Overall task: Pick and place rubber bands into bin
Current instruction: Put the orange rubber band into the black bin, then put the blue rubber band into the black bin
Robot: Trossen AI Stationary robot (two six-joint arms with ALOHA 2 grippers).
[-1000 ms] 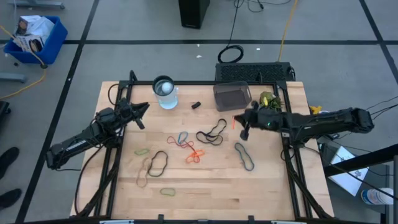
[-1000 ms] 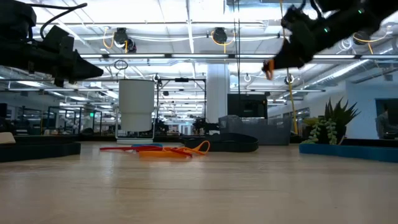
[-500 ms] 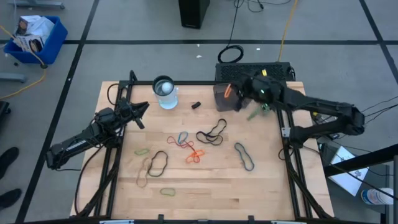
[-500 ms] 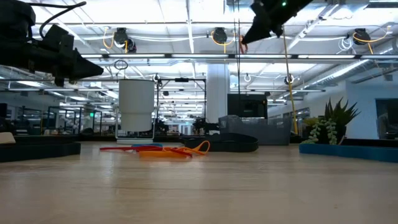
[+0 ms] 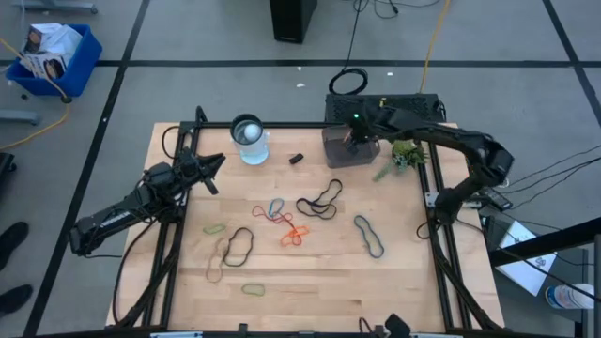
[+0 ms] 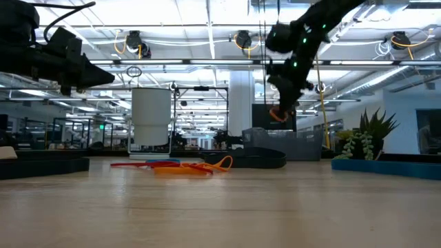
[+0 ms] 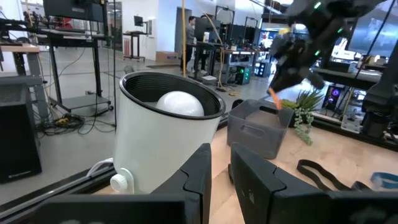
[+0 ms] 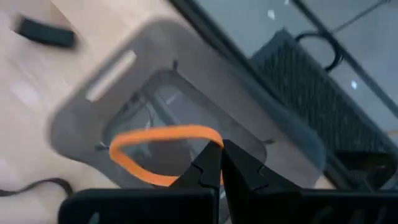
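My right gripper (image 5: 355,141) is over the smoky-grey bin (image 5: 349,148) at the table's far side, shut on an orange rubber band (image 8: 158,155). The band also shows in the low view (image 6: 278,116), above the bin (image 6: 289,146). Several rubber bands lie flat on the table: black (image 5: 319,202), blue and tan (image 5: 274,208), orange (image 5: 293,235), black (image 5: 239,244) and green (image 5: 214,228). My left gripper (image 5: 216,164) waits at the left beside the round cup (image 5: 249,139). It is empty, with a narrow gap between its fingers (image 7: 221,168). My right gripper pinches the orange band at one spot of its loop (image 8: 208,142) between its two fingertips. The fingers come from above, pointing down into the bin's opening. The rest of the loop hangs slack beside the fingertips, clear of the table, over the bin's inside.
A small black object (image 5: 295,158) lies between the cup and the bin. A small green plant (image 5: 404,155) stands right of the bin. More bands lie toward the near side: grey-green (image 5: 369,235), tan (image 5: 214,272) and green (image 5: 252,289). A dark keyboard-like mat (image 5: 380,108) lies behind the bin.
My right gripper has carried the orange band from the table's right middle toward the far edge to above the bin. It has then gone down toward the bin's opening, with its fingers tipped downward. It stays shut on the band.
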